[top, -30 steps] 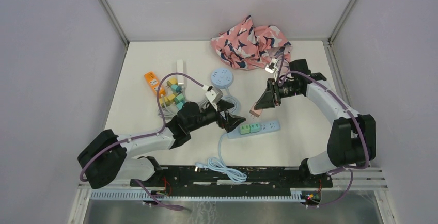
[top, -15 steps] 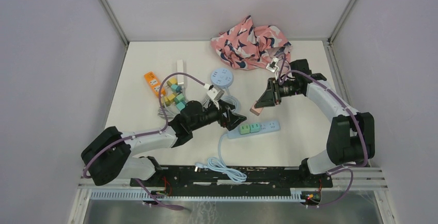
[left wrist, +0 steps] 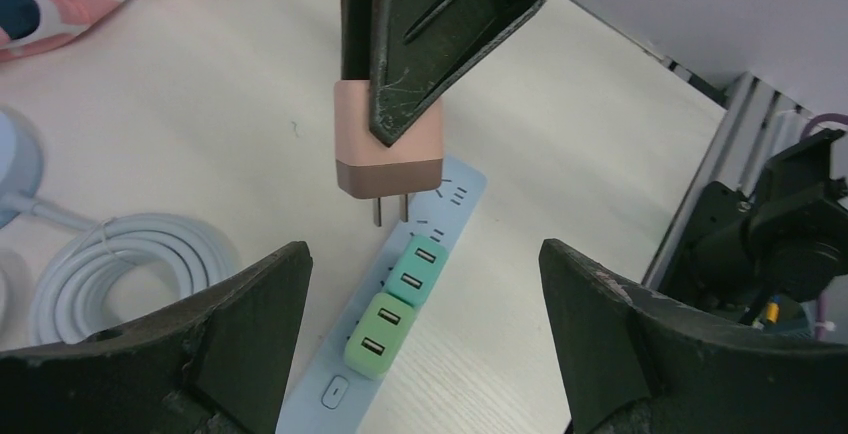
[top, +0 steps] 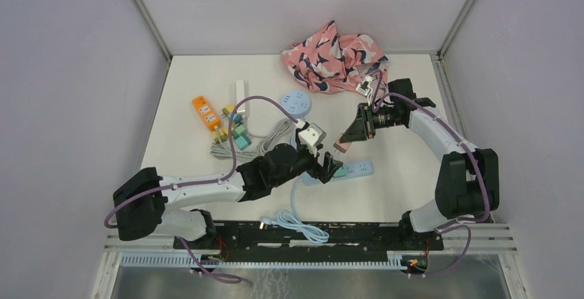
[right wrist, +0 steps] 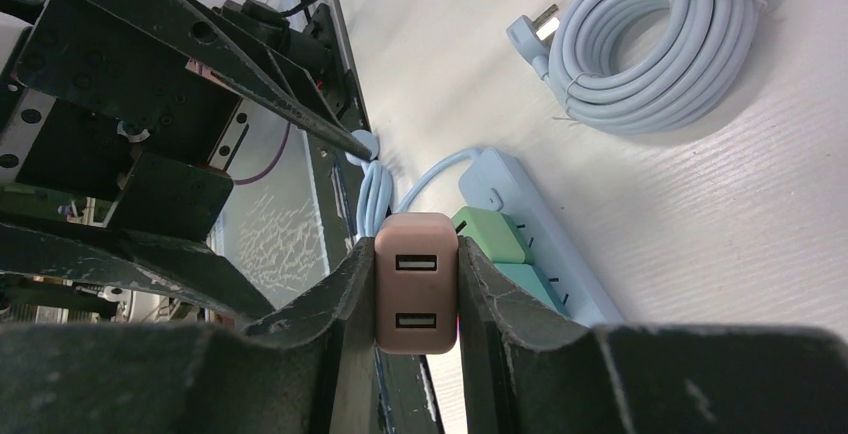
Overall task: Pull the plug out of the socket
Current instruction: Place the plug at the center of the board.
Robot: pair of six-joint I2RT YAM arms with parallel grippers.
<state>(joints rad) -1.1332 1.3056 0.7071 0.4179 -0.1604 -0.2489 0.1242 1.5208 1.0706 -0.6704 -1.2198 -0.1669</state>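
White table (top: 413,196), mid-frame: right gripper (right wrist: 417,299) clamps pink plug (left wrist: 352,144), prongs clear of blue power strip (left wrist: 456,192). Left gripper (left wrist: 418,254) jaws spread wide, empty.

Left jaws slid right, over the power strip (top: 358,169).

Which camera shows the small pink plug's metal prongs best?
The left wrist view: the small pink square plug hangs with two metal prongs clear of the pale blue power strip. The right wrist view shows only its USB end between black fingers. The top view shows a pink speck.
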